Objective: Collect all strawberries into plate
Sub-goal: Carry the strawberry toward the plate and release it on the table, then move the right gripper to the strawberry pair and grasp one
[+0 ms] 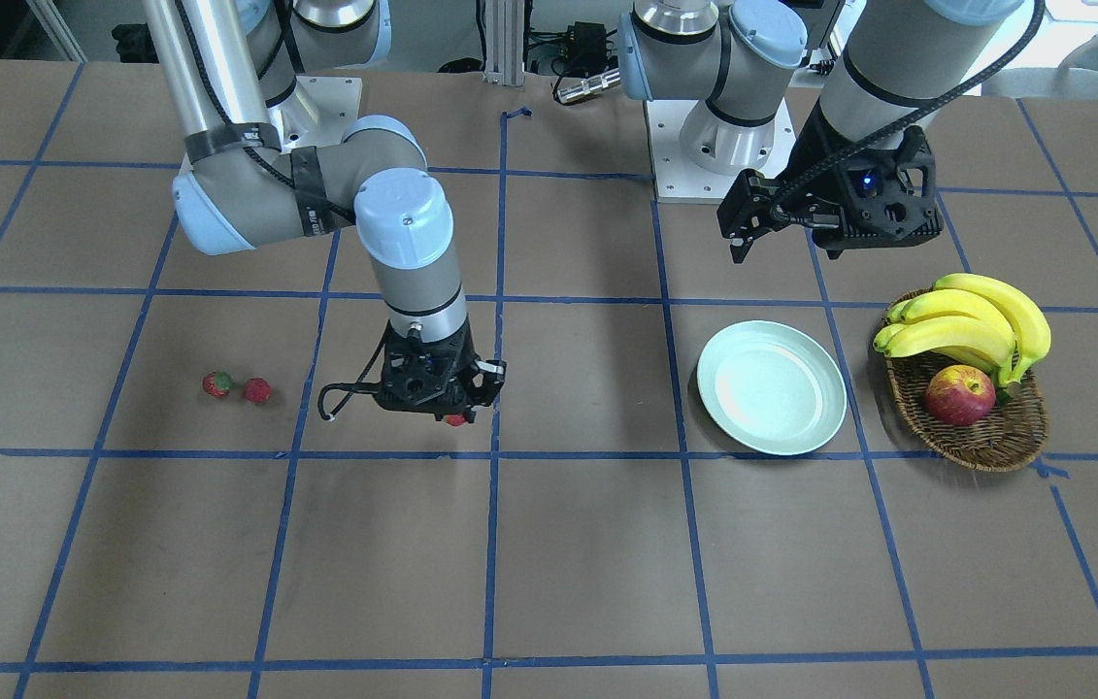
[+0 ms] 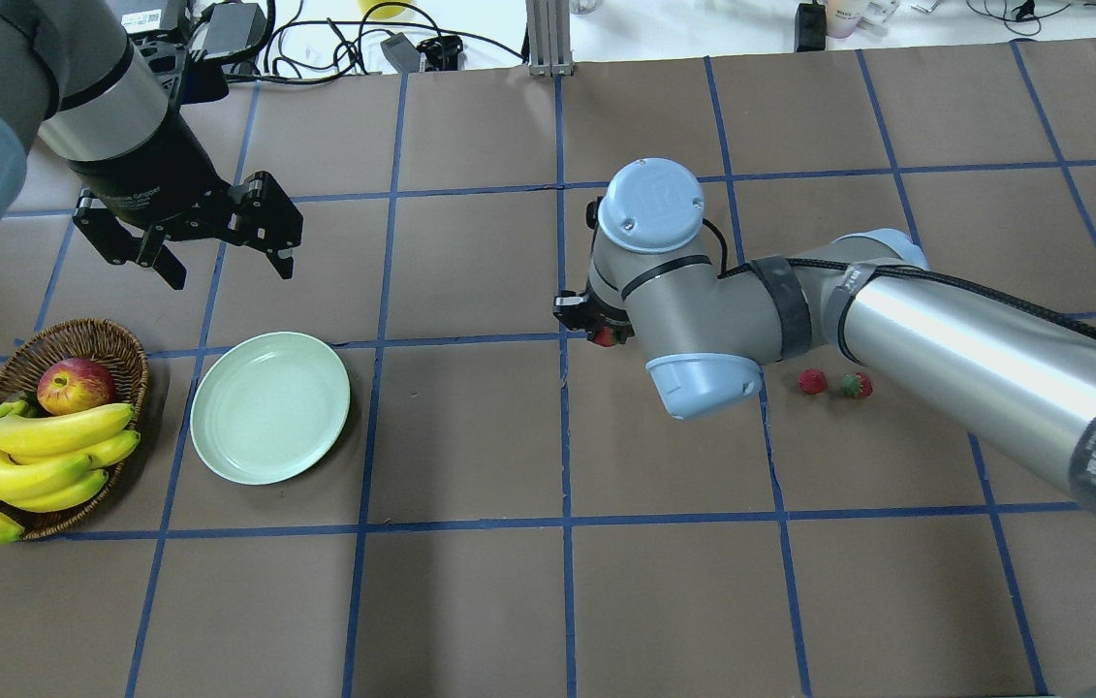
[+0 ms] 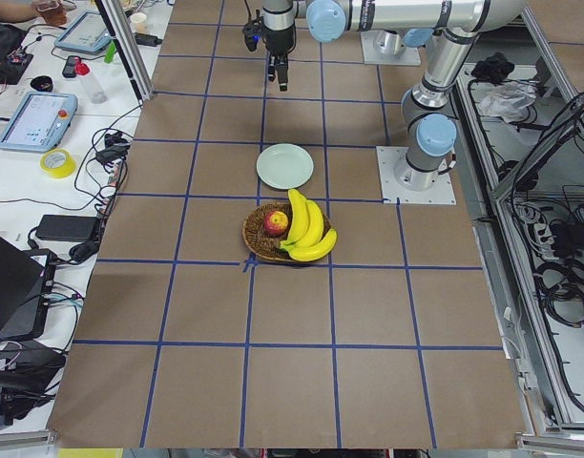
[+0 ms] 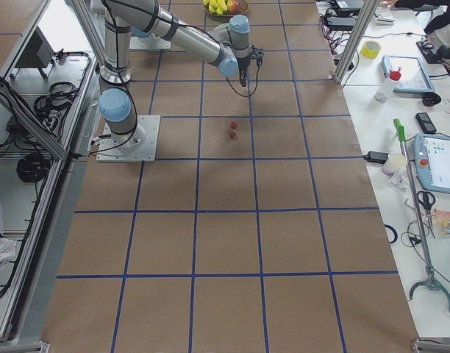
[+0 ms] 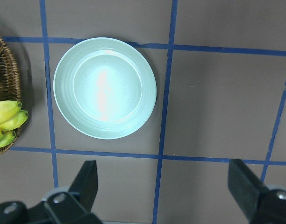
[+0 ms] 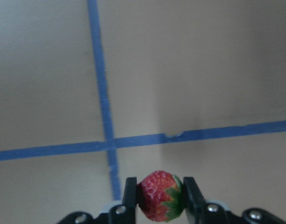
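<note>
Front-facing exterior view, read left to right. A small red strawberry with a green cap (image 1: 216, 384) lies on the table just beside a second strawberry (image 1: 257, 390). Both are well apart from the plate. The right gripper (image 1: 444, 413) hangs above the table, its jaws clamped on a third strawberry (image 6: 160, 201), pinched across its sides near the fingertips. Further right, the round, shallow, pale mint-green plate (image 1: 771, 387) sits bare. The left gripper (image 2: 228, 269) hovers on the robot's side of the plate, jaws spread wide and holding nothing. A brown woven wicker basket (image 1: 985, 445) with a red-yellow apple (image 1: 960, 395) and yellow bananas (image 1: 981, 325) stands near the plate.

Risks, as judged:
- The berry is small, rounded and held only at the tips, so it could slip out on the long carry to the plate.
- A hard squeeze could bruise it.
- Dropped from height, it could bounce off the glossy rim.
- The left arm sits close to the plate, so the arms could crowd each other there.

Surface: a flat brown table (image 1: 587, 563) gridded with blue tape lines (image 1: 489, 582), with nothing to stop a rolling berry. Room: the side views show benches with tablet-like screens (image 3: 36, 119) and a yellow tape roll (image 3: 57, 163).
</note>
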Robot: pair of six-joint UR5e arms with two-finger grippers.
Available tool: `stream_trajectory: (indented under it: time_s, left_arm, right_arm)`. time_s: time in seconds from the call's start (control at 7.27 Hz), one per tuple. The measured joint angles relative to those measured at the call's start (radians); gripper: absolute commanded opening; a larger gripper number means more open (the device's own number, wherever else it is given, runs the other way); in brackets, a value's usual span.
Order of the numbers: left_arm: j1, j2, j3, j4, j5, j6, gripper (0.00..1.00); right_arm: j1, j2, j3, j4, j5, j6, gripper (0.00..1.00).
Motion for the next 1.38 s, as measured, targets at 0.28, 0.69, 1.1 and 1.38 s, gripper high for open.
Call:
stream_trajectory:
  time_s: [0.28, 0.69, 1.1, 1.38]
  left_arm:
    - [0.001, 0.0, 0.0, 0.01, -0.001, 0.0, 1.0]
    - [0.002, -0.001, -0.001, 0.016, 0.0, 0.001, 1.0]
    - [0.002, -0.002, -0.002, 0.016, 0.002, 0.001, 1.0]
    - [0.003, -0.005, -0.003, 0.019, 0.001, 0.001, 1.0]
  right_arm:
    - [0.139, 0.066, -0.077, -0.001, 0.006, 0.168, 0.19]
    - [0.223, 0.141, -0.112, -0.001, 0.003, 0.307, 1.0]
    - [0.18, 0.083, -0.121, 0.049, 0.001, 0.201, 1.0]
    - [-0.028, -0.059, -0.109, 0.28, -0.006, -0.076, 1.0]
